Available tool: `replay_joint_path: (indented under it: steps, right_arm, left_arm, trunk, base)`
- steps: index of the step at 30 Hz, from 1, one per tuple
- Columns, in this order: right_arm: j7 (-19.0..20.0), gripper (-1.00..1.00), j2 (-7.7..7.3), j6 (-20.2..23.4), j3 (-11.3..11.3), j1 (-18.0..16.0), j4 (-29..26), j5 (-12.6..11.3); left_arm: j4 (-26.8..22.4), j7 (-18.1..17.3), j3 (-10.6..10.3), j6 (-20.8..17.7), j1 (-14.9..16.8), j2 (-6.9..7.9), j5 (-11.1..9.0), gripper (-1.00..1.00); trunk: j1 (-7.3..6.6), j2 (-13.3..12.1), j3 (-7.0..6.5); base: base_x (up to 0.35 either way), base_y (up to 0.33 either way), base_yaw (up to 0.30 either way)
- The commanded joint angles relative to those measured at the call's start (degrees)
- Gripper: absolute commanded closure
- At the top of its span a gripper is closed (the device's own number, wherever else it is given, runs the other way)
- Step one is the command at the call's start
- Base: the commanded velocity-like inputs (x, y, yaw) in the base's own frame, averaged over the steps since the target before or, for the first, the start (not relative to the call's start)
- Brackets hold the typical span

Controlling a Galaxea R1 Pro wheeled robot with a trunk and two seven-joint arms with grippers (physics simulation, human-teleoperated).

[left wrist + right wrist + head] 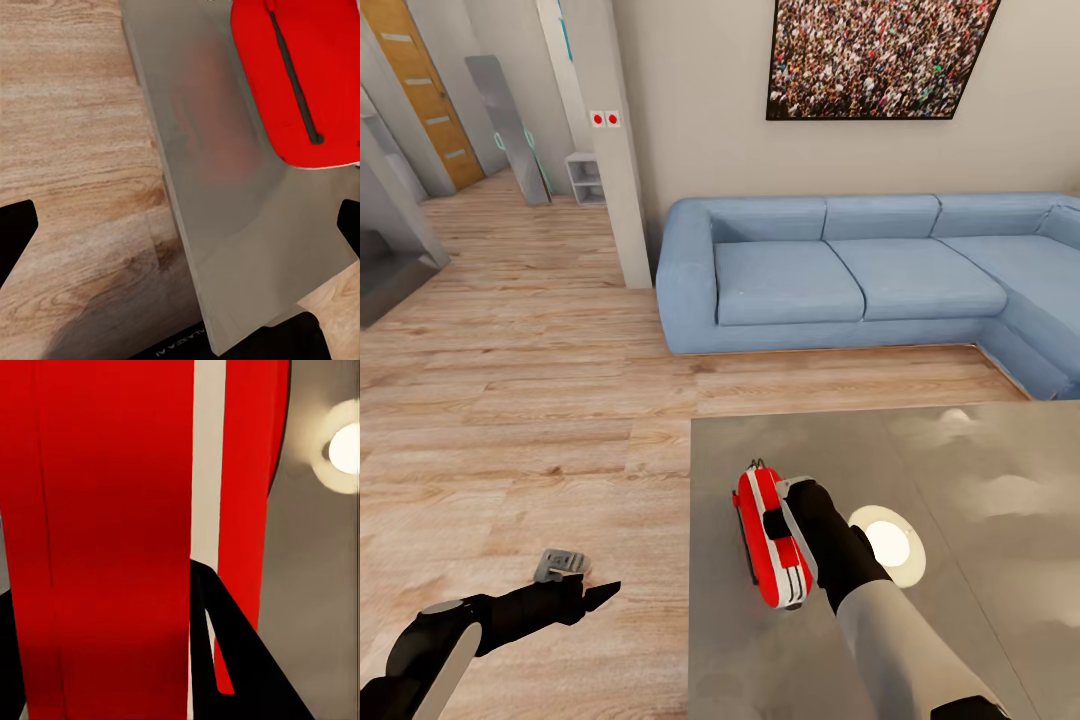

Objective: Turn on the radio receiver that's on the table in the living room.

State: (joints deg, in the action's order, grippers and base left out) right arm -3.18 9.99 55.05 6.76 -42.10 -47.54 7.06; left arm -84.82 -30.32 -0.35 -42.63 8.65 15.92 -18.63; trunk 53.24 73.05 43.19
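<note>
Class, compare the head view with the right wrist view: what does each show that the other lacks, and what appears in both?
The head view alone takes in the blue sofa, the framed crowd picture, the wood floor and the left gripper hanging over that floor beside the table.

The right wrist view alone gives a close look at a dark finger lying against the radio's side.

Both show the red radio receiver with its white stripe, the glossy grey table and the round cream disc.
</note>
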Motion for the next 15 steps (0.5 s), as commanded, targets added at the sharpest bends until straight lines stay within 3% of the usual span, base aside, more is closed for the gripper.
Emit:
replay_joint_path:
  steps: [1, 2, 3, 8, 15]
  right_arm:
    - [-0.16, 1.00, 0.00, 0.01, 0.02, 0.00, -0.32, 0.06]
    - [-0.15, 1.00, 0.00, -0.10, 0.05, 0.00, -0.61, 0.12]
    - [-0.06, 1.00, 0.00, 4.95, 0.60, 0.00, -30.84, 0.72]
    - [-0.07, 1.00, 0.00, 4.95, 0.81, 0.00, -38.02, 0.83]
    - [-0.08, 1.00, 0.00, 4.95, 0.95, 0.00, -39.69, 0.85]
  left_arm:
    - [0.00, 0.00, 0.00, 0.03, 0.02, -0.01, 0.00, -1.00]
    - [0.00, 0.00, 0.00, 0.03, 0.02, -0.01, 0.00, -1.00]
    - [0.00, 0.00, 0.00, 0.00, -0.01, -0.01, 0.00, -1.00]
    - [0.00, 0.00, 0.00, 0.00, 0.04, -0.02, 0.00, -1.00]
    - [0.00, 0.00, 0.00, 0.00, 0.02, -0.02, 0.00, -1.00]
  trunk:
    - [0.00, 0.00, 0.00]
    - [0.00, 0.00, 0.00]
    - [0.00, 0.00, 0.00]
    - [0.00, 0.00, 0.00]
    - [0.00, 0.00, 0.00]
  base:
    - [0.000, 0.000, 0.000]
    - [0.000, 0.000, 0.000]
    - [0.000, 0.000, 0.000]
    - [0.000, 0.000, 0.000]
    - [0.000, 0.000, 0.000]
